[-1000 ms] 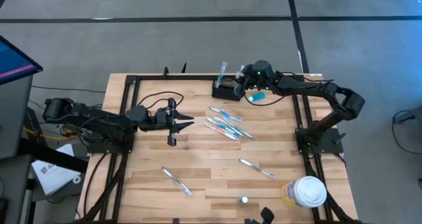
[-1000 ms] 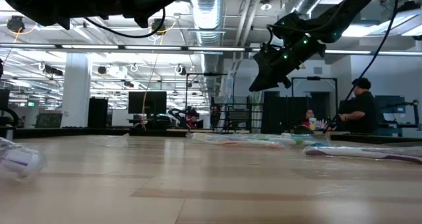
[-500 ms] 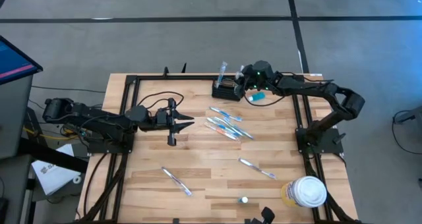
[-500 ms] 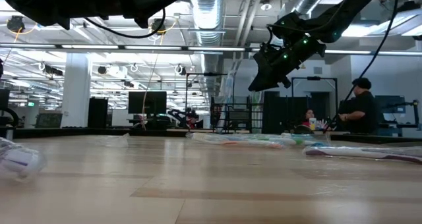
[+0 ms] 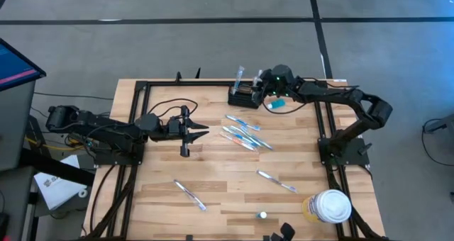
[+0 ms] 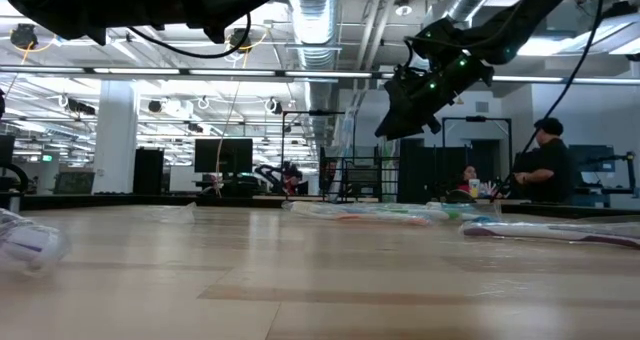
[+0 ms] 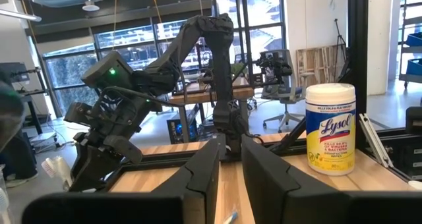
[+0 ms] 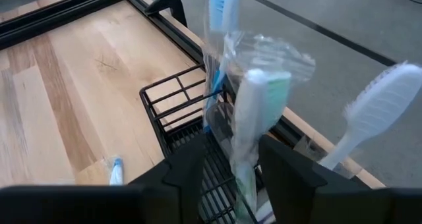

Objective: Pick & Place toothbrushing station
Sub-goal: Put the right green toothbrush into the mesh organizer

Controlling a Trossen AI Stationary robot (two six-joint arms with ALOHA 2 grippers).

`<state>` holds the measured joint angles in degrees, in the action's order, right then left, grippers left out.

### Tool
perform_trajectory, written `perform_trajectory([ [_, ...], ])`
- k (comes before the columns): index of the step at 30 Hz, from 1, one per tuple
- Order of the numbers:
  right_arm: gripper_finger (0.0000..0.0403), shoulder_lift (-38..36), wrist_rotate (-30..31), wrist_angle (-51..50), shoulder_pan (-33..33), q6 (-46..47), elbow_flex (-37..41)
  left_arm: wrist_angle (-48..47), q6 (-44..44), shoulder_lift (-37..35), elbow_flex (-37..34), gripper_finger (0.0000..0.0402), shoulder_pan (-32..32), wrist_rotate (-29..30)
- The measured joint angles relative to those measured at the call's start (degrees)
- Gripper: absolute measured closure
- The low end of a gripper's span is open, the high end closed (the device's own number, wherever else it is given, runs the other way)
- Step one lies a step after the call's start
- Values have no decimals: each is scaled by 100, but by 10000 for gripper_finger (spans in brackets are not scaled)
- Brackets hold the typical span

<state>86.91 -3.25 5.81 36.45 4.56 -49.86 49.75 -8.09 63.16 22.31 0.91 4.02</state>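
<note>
The toothbrushing station (image 5: 241, 96), a small black wire-mesh box (image 8: 173, 112), stands on the table by the far edge with toothbrushes upright in it. My right gripper (image 5: 261, 92) (image 8: 231, 155) hangs over its right side, slanting down, and is open. Its fingers stand on either side of a plastic-wrapped white-and-green toothbrush (image 8: 254, 105) that stands in the box. A blue toothbrush (image 8: 217, 6) stands behind it. My left gripper (image 5: 204, 130) (image 7: 231, 148) hovers above the table's left half, level, pointing right, with only a narrow gap between its fingers and nothing in it.
Several wrapped toothbrushes (image 5: 241, 132) lie mid-table, and single ones lie nearer the front (image 5: 277, 181) (image 5: 190, 195). A small blue tube (image 5: 278, 103) lies right of the station. A white-lidded wipes tub (image 5: 330, 205) (image 7: 331, 128) stands at the near right corner. A black frame rims the table.
</note>
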Motion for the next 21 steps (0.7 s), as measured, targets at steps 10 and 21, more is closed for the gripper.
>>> perform_trajectory([
  [10, 246, -4, 1, -390, -2, -4, -328, -27, 1, 0, 0, 339, -1, -1],
  [21, 254, -4, 2, -1021, -2, -63, -767, -47, 0, 0, 0, 339, 0, 1],
])
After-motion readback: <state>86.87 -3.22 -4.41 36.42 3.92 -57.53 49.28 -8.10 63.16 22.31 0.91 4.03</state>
